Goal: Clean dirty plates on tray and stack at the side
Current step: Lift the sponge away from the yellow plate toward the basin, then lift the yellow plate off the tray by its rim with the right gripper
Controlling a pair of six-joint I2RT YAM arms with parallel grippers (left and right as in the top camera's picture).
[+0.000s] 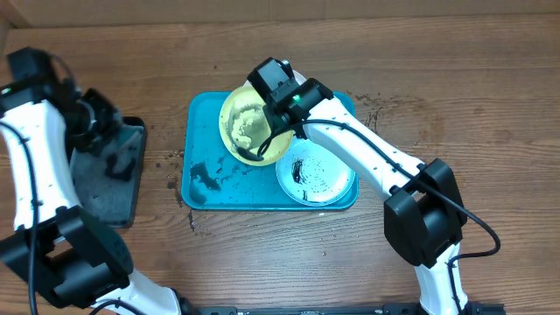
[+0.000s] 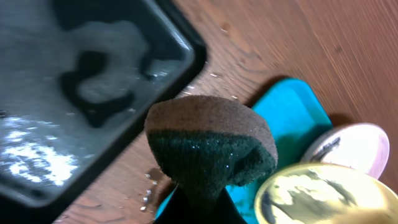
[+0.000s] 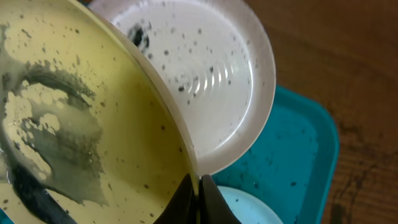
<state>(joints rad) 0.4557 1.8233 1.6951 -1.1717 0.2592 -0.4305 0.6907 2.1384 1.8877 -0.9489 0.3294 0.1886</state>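
Plates [image 1: 319,179], three, at one tray [image 1: 201,122]: yellow-green plate [image 1: 245,122] pinched in right gripper [image 3: 198,186], one sponge [image 2: 211,143] pinched in left gripper [image 2: 200,205].

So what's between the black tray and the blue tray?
Only bare wooden table with a few dark specks near the blue tray; the overhead view shows it, the left wrist view too.

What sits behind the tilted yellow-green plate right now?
The white plate, speckled black, and some of the turquoise tray. The yellow-green plate hides the white plate's left side.
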